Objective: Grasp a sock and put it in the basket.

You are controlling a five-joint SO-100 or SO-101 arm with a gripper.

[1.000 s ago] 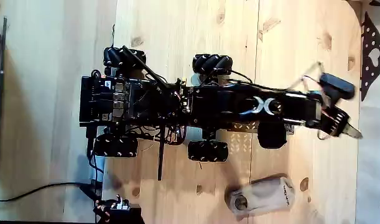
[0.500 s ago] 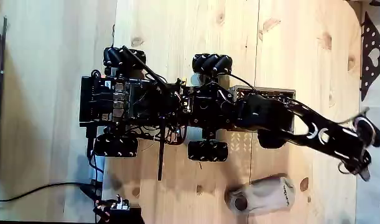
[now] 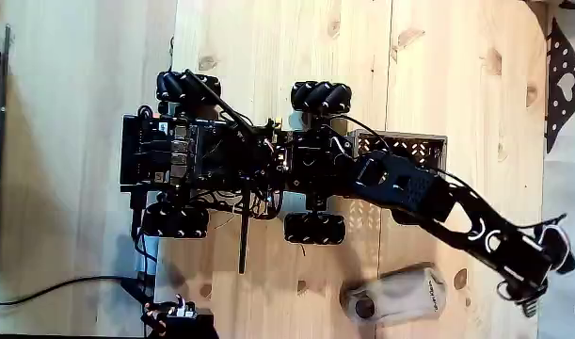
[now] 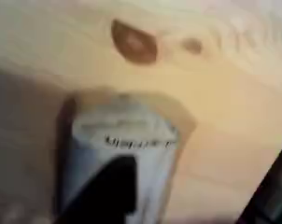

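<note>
**A:** What lies around your arm on the pale wooden table (image 3: pixel 268 56)?

**B:** In the fixed view you have the black wheeled chassis (image 3: pixel 231 155) in the middle, a black cable (image 3: pixel 52 287) trailing at the lower left, and a dark patterned sheet (image 3: pixel 562 80) at the right edge. The small black lattice-walled basket (image 3: pixel 409 145) sits at the chassis's right end, partly covered by your arm.

**A:** And the sock?

**B:** The pale grey-white rolled sock (image 3: pixel 397 297) lies below the chassis, its round dark opening facing left. Your gripper (image 3: pixel 532 299) hangs just right of it, apart from it. Nothing stands between them.

**A:** Fingers? Any writing?

**B:** You cannot tell how the fingers stand. In the wrist view the sock (image 4: pixel 122 149) carries dark lettering, too blurred to read.
</note>
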